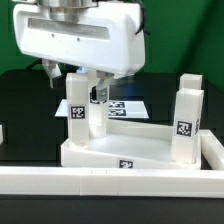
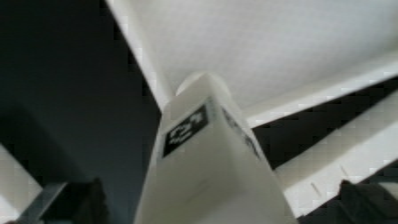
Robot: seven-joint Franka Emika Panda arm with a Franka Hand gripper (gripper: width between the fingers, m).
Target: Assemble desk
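Tool (image 1: 88, 90) open, straddling upright leg (image 1: 80, 108)

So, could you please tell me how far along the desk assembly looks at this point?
Four white square tagged legs stand upright on the large white rimmed plastic tabletop: two at the exterior view's right, one at the front left, one under the arm. The gripper is open around that last leg's top, not clamping it. I cannot tell whether every leg is fully seated. All four legs are in view, so no corner looks still empty.
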